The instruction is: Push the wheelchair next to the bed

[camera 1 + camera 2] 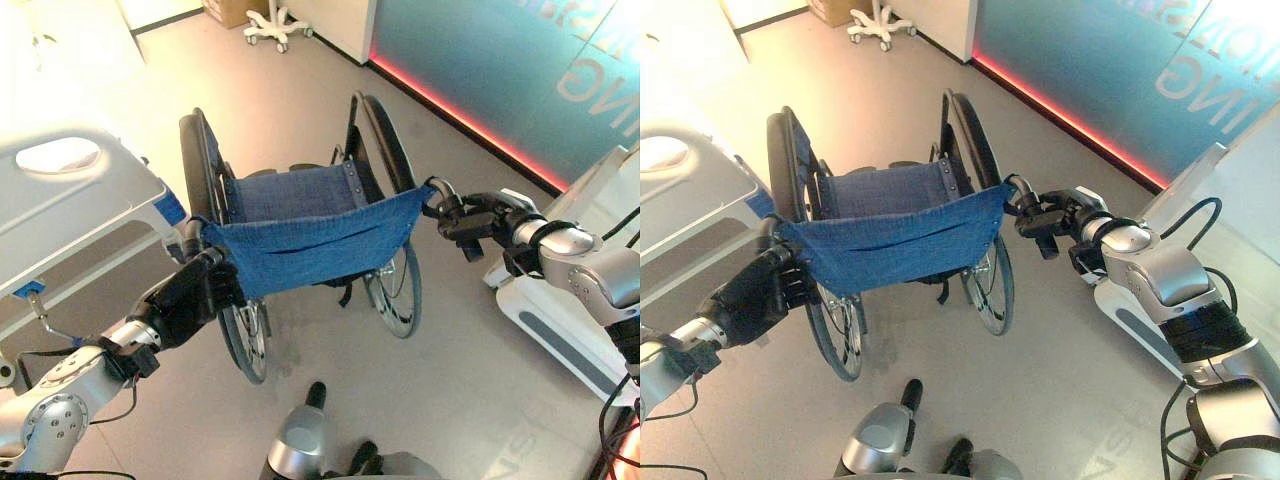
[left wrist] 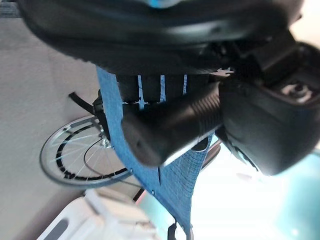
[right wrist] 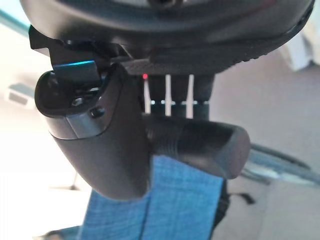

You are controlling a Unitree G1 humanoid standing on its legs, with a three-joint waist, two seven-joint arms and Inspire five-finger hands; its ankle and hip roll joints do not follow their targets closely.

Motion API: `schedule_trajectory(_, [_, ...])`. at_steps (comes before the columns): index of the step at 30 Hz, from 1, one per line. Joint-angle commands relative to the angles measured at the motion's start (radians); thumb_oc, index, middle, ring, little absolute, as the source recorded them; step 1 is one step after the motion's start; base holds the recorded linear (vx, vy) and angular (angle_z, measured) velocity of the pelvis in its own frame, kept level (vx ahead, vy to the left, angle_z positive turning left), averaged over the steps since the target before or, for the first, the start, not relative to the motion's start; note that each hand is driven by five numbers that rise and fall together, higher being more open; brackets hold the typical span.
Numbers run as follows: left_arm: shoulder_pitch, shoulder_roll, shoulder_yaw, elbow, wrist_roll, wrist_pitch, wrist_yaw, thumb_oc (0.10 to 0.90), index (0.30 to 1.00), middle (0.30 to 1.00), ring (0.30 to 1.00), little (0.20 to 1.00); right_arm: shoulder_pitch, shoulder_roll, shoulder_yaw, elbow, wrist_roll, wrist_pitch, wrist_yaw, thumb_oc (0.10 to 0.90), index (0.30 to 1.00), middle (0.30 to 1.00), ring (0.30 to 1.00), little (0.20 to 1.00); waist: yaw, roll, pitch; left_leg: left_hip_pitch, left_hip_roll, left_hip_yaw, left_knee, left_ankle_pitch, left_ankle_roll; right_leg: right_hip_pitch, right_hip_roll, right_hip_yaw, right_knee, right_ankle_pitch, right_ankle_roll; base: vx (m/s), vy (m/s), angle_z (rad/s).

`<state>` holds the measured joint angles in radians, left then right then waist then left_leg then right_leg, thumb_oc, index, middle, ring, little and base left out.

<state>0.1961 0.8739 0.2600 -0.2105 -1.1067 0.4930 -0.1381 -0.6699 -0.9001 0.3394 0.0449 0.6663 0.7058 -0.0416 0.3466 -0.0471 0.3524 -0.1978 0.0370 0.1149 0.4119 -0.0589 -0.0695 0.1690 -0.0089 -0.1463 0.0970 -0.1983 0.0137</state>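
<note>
Beside the bed [image 1: 80,200] — both hands, left [image 1: 190,295] and right [image 1: 470,225], apparently clenched on half-hidden wheelchair [image 1: 310,235] handles.

Head stereo downward; wrist cameras close on wheelchair [image 1: 310,240] grips.

**A hospital-style care room**

The place looks like a clinic or care-training room. A wheelchair [image 1: 310,240] with a blue cloth back stands on a smooth grey floor [image 1: 300,90]. Just left of the wheelchair is a white bed [image 1: 70,195] with a plastic end board. Beyond the wheelchair stands a wheeled white stand base [image 1: 277,27], and to its right runs a teal glass wall [image 1: 480,50] with a red light strip at its foot.
</note>
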Motion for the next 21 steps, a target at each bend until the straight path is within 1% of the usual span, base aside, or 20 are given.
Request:
schedule_trajectory(1, [-0.140, 0.067, 0.094, -0.024, -0.040, -0.194, -0.022, 0.400, 0.300, 0.300, 0.300, 0.300, 0.025, -0.028, 0.022, -0.143, -0.025, -0.122, 0.131, 0.400, 0.300, 0.300, 0.300, 0.300, -0.046, 0.025, -0.183, -0.056, -0.067, 0.022, -0.479, 0.285, -0.014, 0.121, 0.102, -0.057, 0.016, 0.012, 0.034, 0.39, 0.043, 0.22])
schedule_trajectory(2, [-0.143, 0.073, 0.096, -0.021, -0.044, -0.195, -0.021, 0.400, 0.300, 0.300, 0.300, 0.300, 0.027, -0.023, 0.022, -0.141, -0.027, -0.126, 0.134, 0.400, 0.300, 0.300, 0.300, 0.300, -0.043, 0.022, -0.186, -0.052, -0.070, 0.019, -0.478, 0.279, -0.010, 0.121, 0.099, -0.058, 0.038, 0.013, 0.040, 0.56, 0.072, 0.21])
schedule_trajectory(3, [-0.154, 0.086, 0.100, -0.013, -0.058, -0.194, -0.015, 0.400, 0.300, 0.300, 0.300, 0.300, 0.036, -0.017, 0.022, -0.141, -0.032, -0.139, 0.145, 0.400, 0.300, 0.300, 0.300, 0.300, -0.043, 0.016, -0.192, -0.039, -0.081, 0.022, -0.454, 0.262, 0.009, 0.119, 0.093, -0.061, 0.084, 0.022, 0.055, 0.50, 0.077, 0.03])
schedule_trajectory(4, [-0.178, 0.108, 0.096, -0.003, -0.085, -0.179, 0.000, 0.400, 0.300, 0.300, 0.300, 0.300, 0.061, -0.008, 0.017, -0.148, -0.049, -0.150, 0.165, 0.400, 0.300, 0.300, 0.300, 0.300, -0.042, -0.008, -0.199, -0.030, -0.113, 0.011, -0.398, 0.223, 0.044, 0.122, 0.071, -0.064, 0.157, 0.059, 0.088, 0.56, 0.091, -0.21])
schedule_trajectory(5, [-0.191, 0.114, 0.092, 0.004, -0.088, -0.164, 0.001, 0.400, 0.300, 0.300, 0.300, 0.300, 0.072, -0.007, 0.013, -0.152, -0.051, -0.154, 0.165, 0.400, 0.300, 0.300, 0.300, 0.300, -0.039, -0.021, -0.205, -0.027, -0.126, 0.007, -0.382, 0.206, 0.061, 0.116, 0.063, -0.064, 0.210, 0.103, 0.112, 0.44, 0.071, -0.29])
schedule_trajectory(6, [-0.196, 0.116, 0.091, 0.009, -0.083, -0.157, -0.003, 0.400, 0.300, 0.300, 0.300, 0.300, 0.076, -0.008, 0.012, -0.152, -0.050, -0.156, 0.164, 0.400, 0.300, 0.300, 0.300, 0.300, -0.037, -0.024, -0.210, -0.027, -0.127, 0.008, -0.376, 0.200, 0.068, 0.109, 0.064, -0.063, 0.234, 0.137, 0.125, 0.35, 0.065, -0.31])
schedule_trajectory(7, [-0.215, 0.131, 0.084, 0.020, -0.071, -0.140, -0.013, 0.400, 0.300, 0.300, 0.300, 0.300, 0.080, -0.008, 0.009, -0.149, -0.041, -0.158, 0.155, 0.400, 0.300, 0.300, 0.300, 0.300, -0.038, -0.042, -0.215, -0.014, -0.145, 0.007, -0.364, 0.179, 0.088, 0.086, 0.055, -0.062, 0.330, 0.221, 0.173, 0.42, 0.069, -0.14])
schedule_trajectory(8, [-0.235, 0.143, 0.073, 0.028, -0.071, -0.133, -0.020, 0.400, 0.300, 0.300, 0.300, 0.300, 0.080, -0.014, 0.003, -0.149, -0.014, -0.158, 0.141, 0.400, 0.300, 0.300, 0.300, 0.300, -0.040, -0.051, -0.220, -0.002, -0.156, -0.007, -0.345, 0.162, 0.101, 0.054, 0.070, -0.041, 0.439, 0.313, 0.216, 0.41, 0.063, -0.05])
schedule_trajectory(9, [-0.242, 0.146, 0.069, 0.030, -0.072, -0.133, -0.022, 0.400, 0.300, 0.300, 0.300, 0.300, 0.077, -0.018, 0.002, -0.150, -0.004, -0.157, 0.135, 0.400, 0.300, 0.300, 0.300, 0.300, -0.040, -0.048, -0.223, 0.000, -0.151, -0.012, -0.340, 0.159, 0.102, 0.040, 0.080, -0.032, 0.458, 0.341, 0.223, 0.38, 0.054, 0.11])
schedule_trajectory(10, [-0.258, 0.151, 0.060, 0.041, -0.078, -0.134, -0.024, 0.400, 0.300, 0.300, 0.300, 0.300, 0.070, -0.023, 0.003, -0.149, 0.015, -0.154, 0.127, 0.400, 0.300, 0.300, 0.300, 0.300, -0.050, -0.044, -0.226, 0.013, -0.152, -0.024, -0.329, 0.144, 0.106, -0.002, 0.093, -0.012, 0.504, 0.379, 0.234, 0.26, 0.044, 0.17])
schedule_trajectory(11, [-0.266, 0.153, 0.057, 0.046, -0.081, -0.131, -0.023, 0.400, 0.300, 0.300, 0.300, 0.300, 0.071, -0.019, 0.003, -0.148, 0.011, -0.154, 0.129, 0.400, 0.300, 0.300, 0.300, 0.300, -0.058, -0.040, -0.227, 0.021, -0.153, -0.030, -0.323, 0.138, 0.109, -0.022, 0.090, -0.002, 0.511, 0.375, 0.229, 0.41, 0.081, 0.47])
schedule_trajectory(12, [-0.275, 0.164, 0.056, 0.055, -0.085, -0.125, -0.031, 0.400, 0.300, 0.300, 0.300, 0.300, 0.088, -0.010, -0.011, -0.151, -0.012, -0.156, 0.145, 0.400, 0.300, 0.300, 0.300, 0.300, -0.079, -0.034, -0.228, 0.032, -0.161, -0.039, -0.310, 0.124, 0.114, -0.052, 0.068, 0.004, 0.478, 0.336, 0.211, 0.34, 0.066, 0.62])
schedule_trajectory(13, [-0.276, 0.171, 0.056, 0.057, -0.085, -0.123, -0.035, 0.400, 0.300, 0.300, 0.300, 0.300, 0.096, -0.009, -0.018, -0.156, -0.018, -0.155, 0.149, 0.400, 0.300, 0.300, 0.300, 0.300, -0.085, -0.032, -0.227, 0.036, -0.164, -0.041, -0.306, 0.119, 0.116, -0.056, 0.059, 0.002, 0.460, 0.319, 0.203, 0.42, 0.047, 0.83])
schedule_trajectory(14, [-0.273, 0.189, 0.059, 0.055, -0.090, -0.127, -0.045, 0.400, 0.300, 0.300, 0.300, 0.300, 0.109, -0.016, -0.031, -0.176, -0.015, -0.147, 0.140, 0.400, 0.300, 0.300, 0.300, 0.300, -0.095, -0.022, -0.224, 0.042, -0.167, -0.057, -0.292, 0.112, 0.113, -0.069, 0.034, -0.009, 0.366, 0.240, 0.163, 0.31, -0.012, 0.64])
schedule_trajectory(15, [-0.269, 0.199, 0.063, 0.056, -0.095, -0.134, -0.054, 0.400, 0.300, 0.300, 0.300, 0.300, 0.116, -0.021, -0.040, -0.185, -0.010, -0.146, 0.137, 0.400, 0.300, 0.300, 0.300, 0.300, -0.103, -0.020, -0.219, 0.045, -0.170, -0.069, -0.280, 0.106, 0.108, -0.072, 0.020, -0.018, 0.311, 0.202, 0.146, 0.28, -0.032, 0.45])
schedule_trajectory(16, [-0.267, 0.202, 0.064, 0.058, -0.098, -0.139, -0.058, 0.400, 0.300, 0.300, 0.300, 0.300, 0.116, -0.024, -0.043, -0.187, -0.006, -0.145, 0.135, 0.400, 0.300, 0.300, 0.300, 0.300, -0.106, -0.017, -0.215, 0.047, -0.168, -0.073, -0.272, 0.102, 0.104, -0.077, 0.013, -0.022, 0.272, 0.180, 0.135, 0.21, -0.054, 0.12])
schedule_trajectory(18, [-0.270, 0.205, 0.063, 0.068, -0.104, -0.159, -0.068, 0.400, 0.300, 0.300, 0.300, 0.300, 0.110, -0.032, -0.049, -0.185, 0.005, -0.148, 0.134, 0.400, 0.300, 0.300, 0.300, 0.300, -0.116, -0.008, -0.199, 0.054, -0.163, -0.090, -0.231, 0.089, 0.086, -0.090, -0.012, -0.030, 0.151, 0.139, 0.100, 0.20, -0.068, 0.00])
schedule_trajectory(19, [-0.280, 0.198, 0.056, 0.079, -0.102, -0.173, -0.077, 0.400, 0.300, 0.300, 0.300, 0.300, 0.101, -0.038, -0.050, -0.178, 0.011, -0.150, 0.138, 0.400, 0.300, 0.300, 0.300, 0.300, -0.130, 0.000, -0.180, 0.065, -0.160, -0.110, -0.190, 0.084, 0.067, -0.100, -0.034, -0.034, 0.049, 0.146, 0.087, 0.26, -0.083, 0.07])
schedule_trajectory(20, [-0.285, 0.189, 0.047, 0.086, -0.095, -0.183, -0.084, 0.400, 0.300, 0.300, 0.300, 0.300, 0.090, -0.046, -0.044, -0.171, 0.018, -0.150, 0.143, 0.400, 0.300, 0.300, 0.300, 0.300, -0.140, 0.002, -0.170, 0.084, -0.160, -0.122, -0.174, 0.064, 0.061, -0.122, -0.061, -0.031, -0.005, 0.182, 0.096, 0.35, -0.094, 0.16])
schedule_trajectory(21, [-0.287, 0.181, 0.042, 0.085, -0.095, -0.188, -0.073, 0.400, 0.300, 0.300, 0.300, 0.300, 0.072, -0.056, -0.029, -0.175, 0.031, -0.144, 0.141, 0.400, 0.300, 0.300, 0.300, 0.300, -0.158, 0.008, -0.161, 0.134, -0.155, -0.127, -0.176, 0.008, 0.062, -0.174, -0.103, -0.034, -0.045, 0.240, 0.121, 0.38, -0.094, 0.32])
